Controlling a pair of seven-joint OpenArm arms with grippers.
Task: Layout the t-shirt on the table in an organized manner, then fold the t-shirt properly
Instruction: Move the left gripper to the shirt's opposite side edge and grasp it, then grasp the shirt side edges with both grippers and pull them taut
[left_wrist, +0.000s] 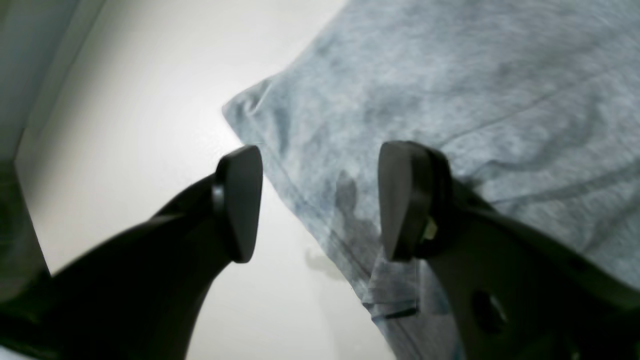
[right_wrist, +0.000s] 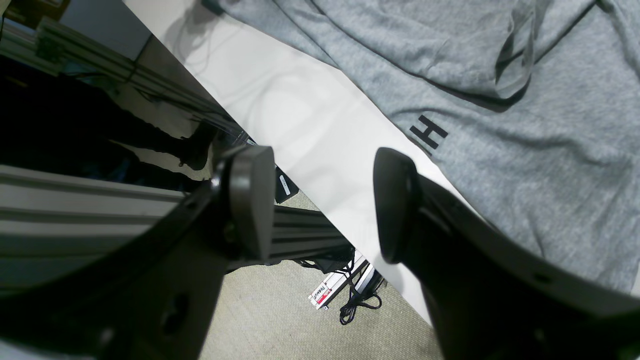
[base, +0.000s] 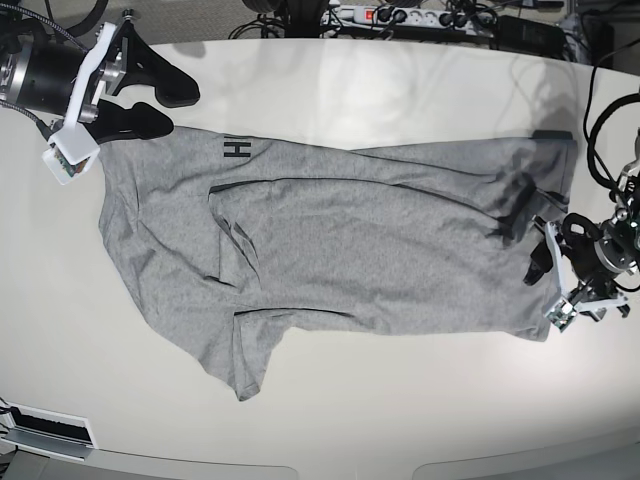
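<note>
The grey t-shirt (base: 350, 250) lies spread across the off-white table (base: 400, 420), wrinkled, with a fold running through its middle and black lettering (base: 235, 150) near its left end. My left gripper (base: 540, 240) hovers at the shirt's right edge, its jaws wide apart. In the left wrist view the left gripper (left_wrist: 320, 200) holds nothing and straddles the hem of the t-shirt (left_wrist: 450, 75). My right gripper (base: 170, 103) is open at the top-left corner. The right wrist view shows it (right_wrist: 325, 205) empty over the table edge (right_wrist: 300, 115), beside the t-shirt (right_wrist: 525, 150) and a printed "H" (right_wrist: 429, 132).
A power strip with cables (base: 390, 15) lies beyond the table's far edge. A white box (base: 45, 430) sits at the near left corner. Below the table edge are carpet with a cable bundle (right_wrist: 355, 305) and an aluminium frame rail (right_wrist: 75, 200).
</note>
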